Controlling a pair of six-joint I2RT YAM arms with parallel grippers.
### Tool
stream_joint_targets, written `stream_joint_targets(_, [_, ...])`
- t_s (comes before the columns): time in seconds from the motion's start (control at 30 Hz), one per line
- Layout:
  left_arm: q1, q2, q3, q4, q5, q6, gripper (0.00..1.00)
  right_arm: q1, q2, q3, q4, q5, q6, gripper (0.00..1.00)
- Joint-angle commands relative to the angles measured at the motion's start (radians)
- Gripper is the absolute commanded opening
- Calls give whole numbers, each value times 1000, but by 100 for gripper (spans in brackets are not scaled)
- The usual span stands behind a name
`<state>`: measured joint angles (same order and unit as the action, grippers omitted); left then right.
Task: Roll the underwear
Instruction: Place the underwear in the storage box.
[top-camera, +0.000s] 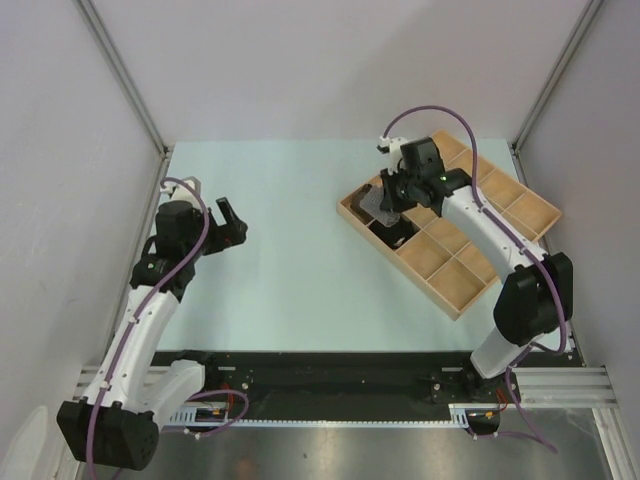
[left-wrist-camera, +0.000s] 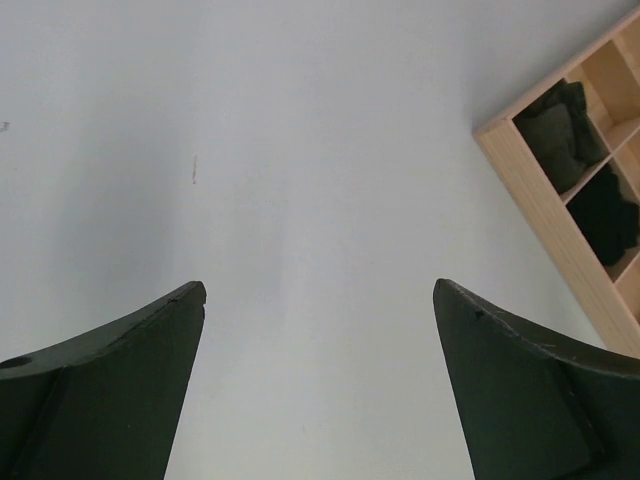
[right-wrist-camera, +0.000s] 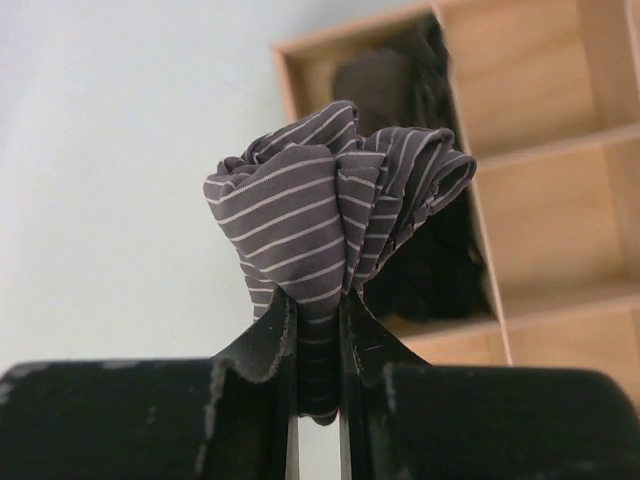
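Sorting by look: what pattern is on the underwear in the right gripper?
The underwear is dark grey with thin pale stripes, clearest in right wrist view.

Left claw (left-wrist-camera: 320, 285) stands spread wide; right claw (right-wrist-camera: 318, 300), reached far forward, is pinched tight.

Striped grey underwear (right-wrist-camera: 320, 230) bunched upright; brown underwear (left-wrist-camera: 560, 130), black underwear (left-wrist-camera: 612, 215) in adjoining tray (left-wrist-camera: 552, 225) compartments.

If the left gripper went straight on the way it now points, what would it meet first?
Probably the bare table. Between the fingers of the open left gripper only tabletop shows; the wooden tray lies off to the right of that line, though depth is unclear.
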<state>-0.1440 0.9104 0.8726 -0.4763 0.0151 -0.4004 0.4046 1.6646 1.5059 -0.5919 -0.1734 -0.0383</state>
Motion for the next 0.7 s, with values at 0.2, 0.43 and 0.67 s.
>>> stream_joint_targets(0.2, [67,-18,-23,4,109,61,100,3,-180,-183,-197,331,-17,0])
stream_joint_targets(0.43, [69,-45,-34,8,106,58,100,0,-195,-271,-200,368,-52,0])
stream_joint_targets(0.67, [69,-59,-41,7,91,58,100,-3,-149,-326,-140,336,-81,0])
